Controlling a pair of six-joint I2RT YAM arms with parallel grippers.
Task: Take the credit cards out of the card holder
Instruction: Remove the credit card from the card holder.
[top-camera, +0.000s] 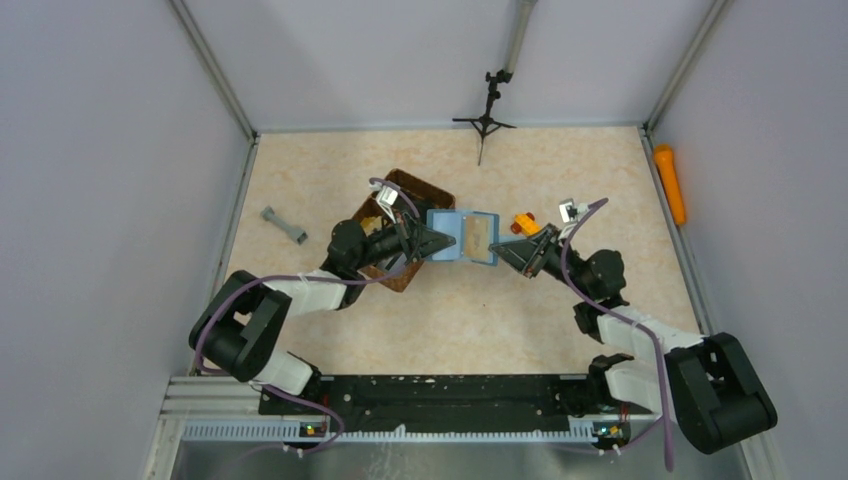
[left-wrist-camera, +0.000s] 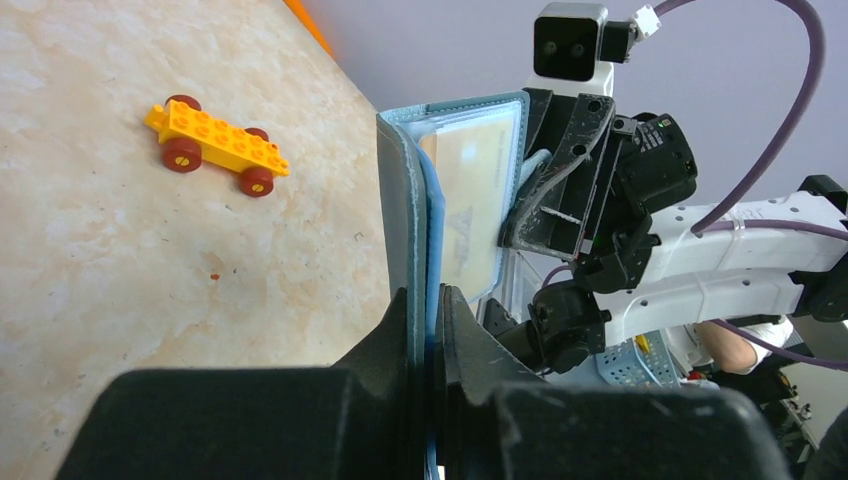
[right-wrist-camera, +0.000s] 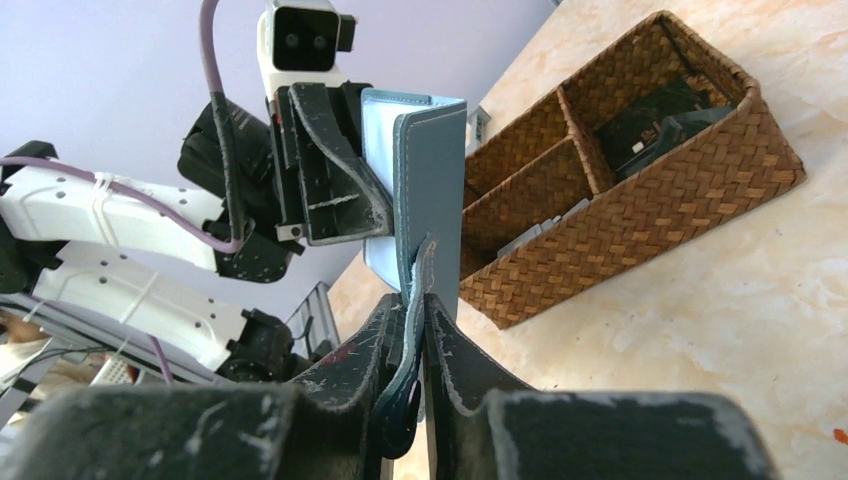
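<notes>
Left end effector (top-camera: 424, 241): clamped on card holder (top-camera: 462, 236), left edge.
Right end effector (top-camera: 502, 252): clamped on its right edge.
Card (left-wrist-camera: 468, 195) print: unreadable.

Bright, even light; soft shadows

Teal-blue card holder (top-camera: 445, 236), pale blue inside; brown woven basket (right-wrist-camera: 640, 220); yellow toy car (left-wrist-camera: 215, 143)

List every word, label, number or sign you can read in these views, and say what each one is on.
No text can be read in any view.
Card behind the clear window of the card holder: faint pale print, too washed out to read.
Yellow toy car: no lettering visible.
Woven basket: no lettering visible, and the dark items inside show none that can be read.
</notes>
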